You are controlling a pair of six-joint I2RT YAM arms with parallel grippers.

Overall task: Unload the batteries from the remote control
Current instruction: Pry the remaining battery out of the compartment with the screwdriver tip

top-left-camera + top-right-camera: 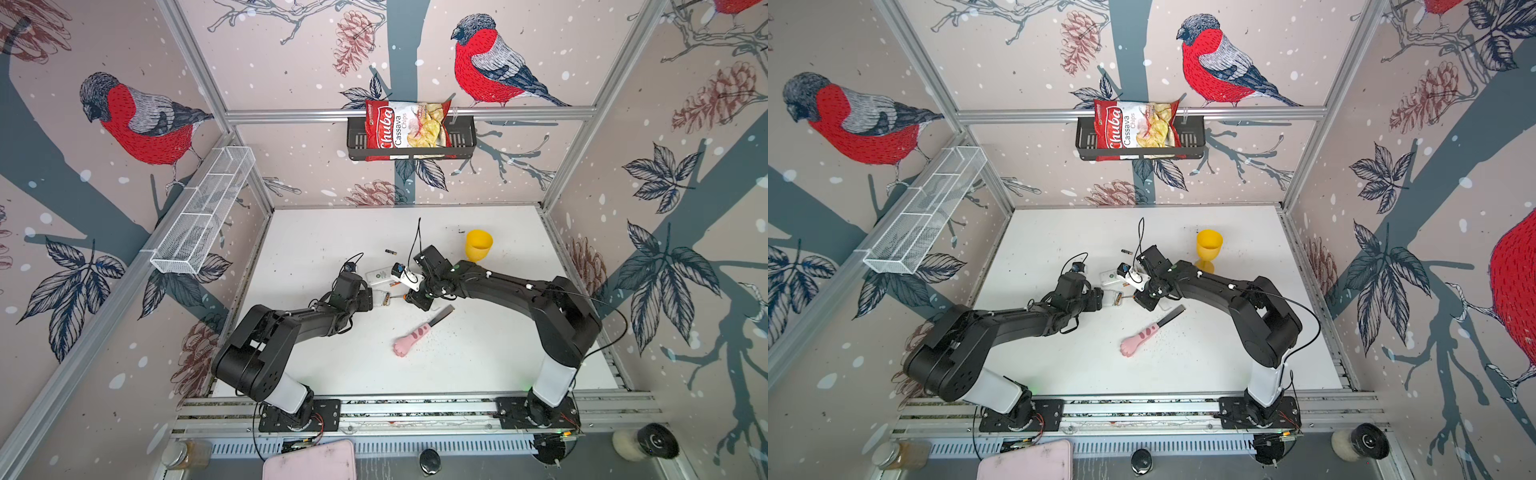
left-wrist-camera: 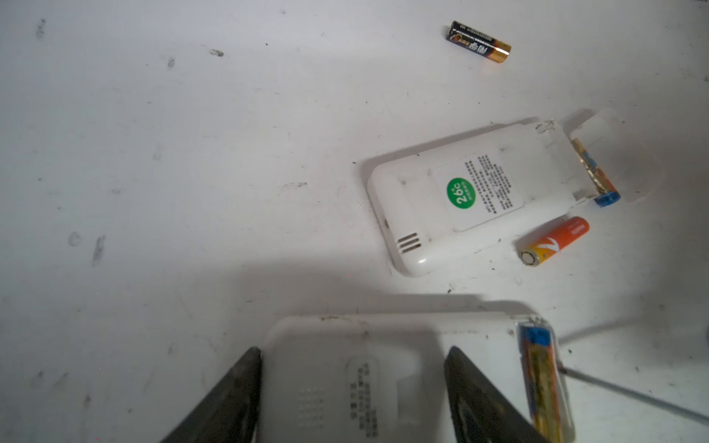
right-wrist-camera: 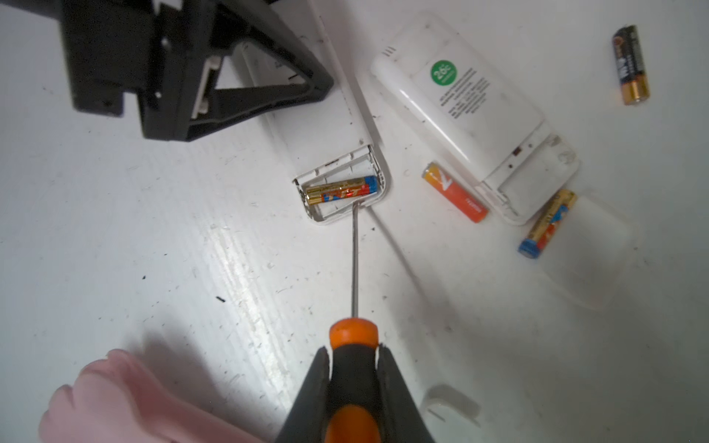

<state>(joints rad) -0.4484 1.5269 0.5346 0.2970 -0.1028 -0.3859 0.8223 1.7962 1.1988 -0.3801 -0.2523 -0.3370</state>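
Observation:
My left gripper [image 2: 353, 356] is part open over a white remote control [image 2: 326, 383], lying face down on the table. Its battery bay is open and holds a gold-and-blue battery [image 3: 341, 190]. My right gripper [image 3: 353, 351] is shut on an orange-and-black screwdriver [image 3: 353, 383], whose tip touches that battery. A second white remote [image 3: 472, 99] with a green sticker lies beside it, bay open. Loose on the table are a black battery with a copper end [image 3: 631, 65], an orange battery [image 3: 454, 191] and a gold-and-blue battery [image 3: 546, 224]. In both top views the grippers meet mid-table [image 1: 376, 299] [image 1: 409, 296].
A yellow cup [image 1: 478, 245] stands behind the right arm. A pink paw-handled tool [image 1: 411, 338] lies in front of the grippers. A loose white cover [image 3: 452, 408] lies near the right gripper. A black wall basket [image 1: 465, 137] holds a chips bag; a white wire shelf [image 1: 203, 208] hangs on the left wall.

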